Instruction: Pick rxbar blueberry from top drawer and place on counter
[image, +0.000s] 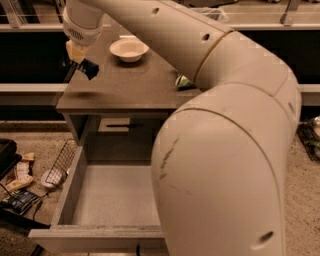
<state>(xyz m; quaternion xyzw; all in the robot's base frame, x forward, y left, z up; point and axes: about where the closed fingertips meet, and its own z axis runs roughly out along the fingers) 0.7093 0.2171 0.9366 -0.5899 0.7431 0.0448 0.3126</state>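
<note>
My gripper (80, 64) hangs just above the left front part of the counter (131, 84), at the top left of the camera view. It is shut on a small dark blue-black bar, the rxbar blueberry (90, 71), which sticks out to the right below the fingers. Its shadow lies on the counter under it. The top drawer (67, 192) stands pulled open below the counter. The part of its grey floor that I can see is bare. My arm hides the drawer's right half.
A white bowl (129, 50) sits at the back of the counter. A green chip bag (183, 81) peeks out from behind my arm. A wire basket (61, 164) and loose packets (20, 176) lie on the floor left of the drawer.
</note>
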